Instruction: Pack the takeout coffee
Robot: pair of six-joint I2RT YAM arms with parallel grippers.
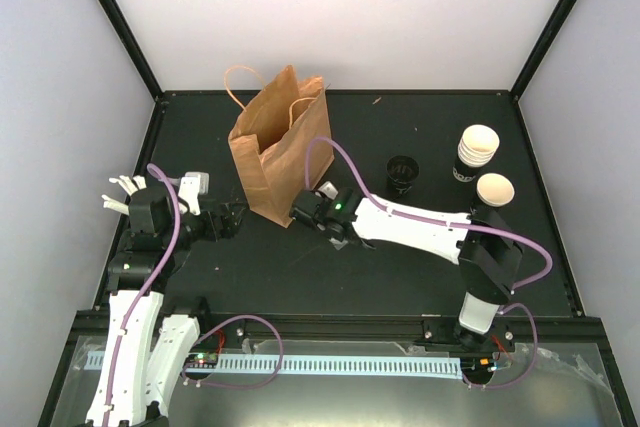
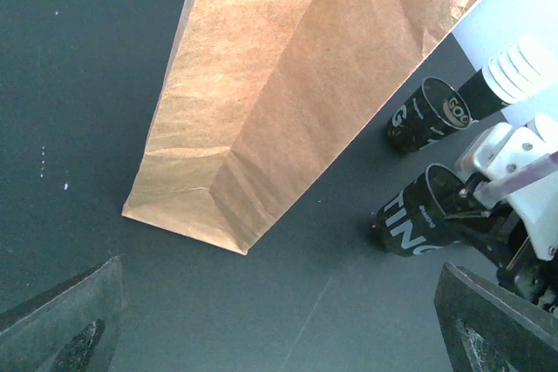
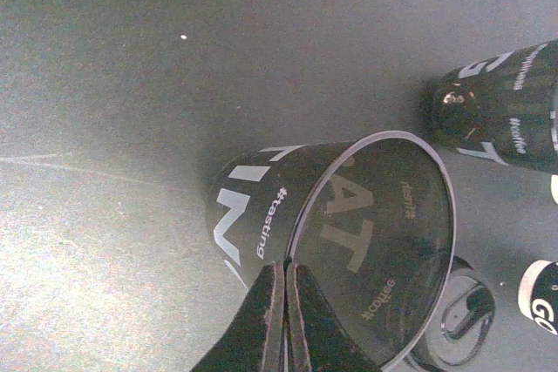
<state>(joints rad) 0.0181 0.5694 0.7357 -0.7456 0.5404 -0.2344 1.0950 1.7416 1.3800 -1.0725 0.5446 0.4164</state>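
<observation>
On the black table (image 1: 300, 277) the biggest thing is the brown paper bag (image 1: 272, 152), standing up. Only the view from above shows its two handles. The left wrist view shows just the bag's side and bottom corner, close in front of the left claw (image 1: 232, 219). That claw's two fingers are spread far apart.

From above, the right arm (image 1: 420, 222) stretches across to the foot of the bag. Its claw is hard to make out there, black on black. The right wrist view shows it better. The right claw (image 3: 285, 272) has its fingers pressed together right at the rim of a black cup (image 3: 349, 215) with white letters and a dark inside. I cannot tell if the rim is pinched between them.

The takeout coffee (image 1: 494, 193), with its cream inside, stands at the right side of the table, well apart from both claws. It is just beside the stack of cups (image 1: 477, 152) and near the right arm's elbow. A second dark cup (image 1: 403, 175) stands between the takeout coffee and the bag.
</observation>
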